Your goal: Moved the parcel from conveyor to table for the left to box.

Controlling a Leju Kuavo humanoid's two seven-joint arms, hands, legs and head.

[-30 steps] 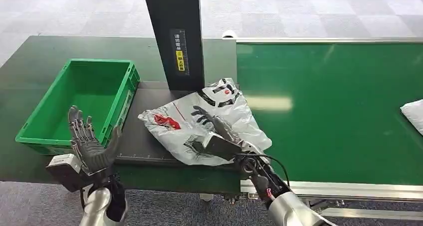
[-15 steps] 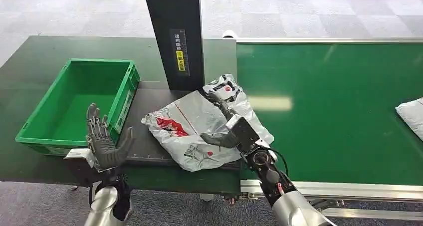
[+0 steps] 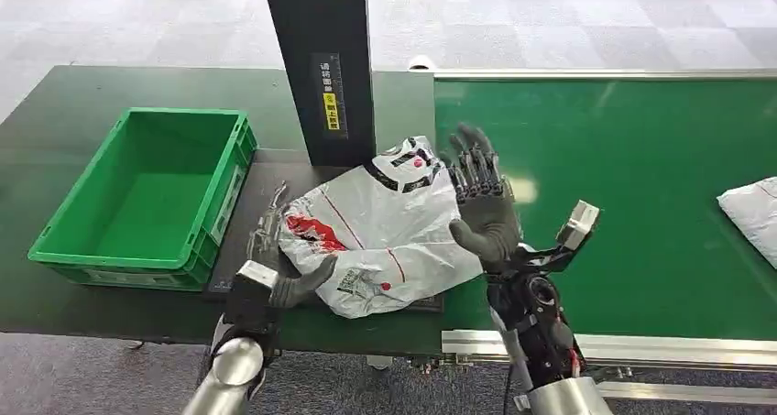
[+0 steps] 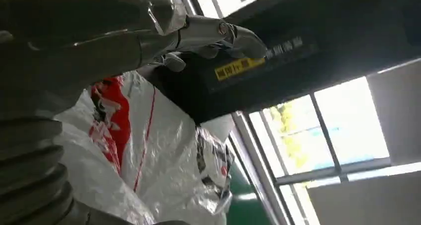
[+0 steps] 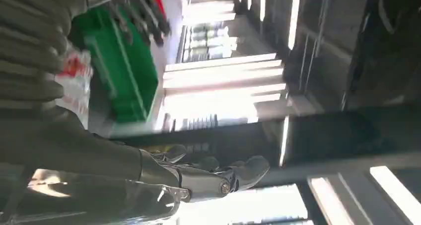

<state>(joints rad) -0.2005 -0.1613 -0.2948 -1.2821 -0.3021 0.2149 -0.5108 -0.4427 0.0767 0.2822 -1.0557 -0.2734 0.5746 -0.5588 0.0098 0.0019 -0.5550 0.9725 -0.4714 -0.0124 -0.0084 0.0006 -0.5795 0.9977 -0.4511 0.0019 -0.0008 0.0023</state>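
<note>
The parcel, a crumpled white plastic bag with red and black print, lies on the dark table plate at the conveyor's left end. My left hand is low at the parcel's left edge with its thumb against the bag and its blurred fingers spread beside it, holding nothing. My right hand is lifted off the bag, fingers up and spread, above the parcel's right edge. The left wrist view has the parcel just past the left hand. In the right wrist view the right hand is empty.
A green crate stands empty left of the parcel. A black post with a yellow label rises just behind the bag. The green conveyor belt runs to the right, with a second white parcel at its far right edge.
My right hand let go of the parcel and rose up and to the right. My left hand moved right from in front of the crate to the parcel's left edge.
</note>
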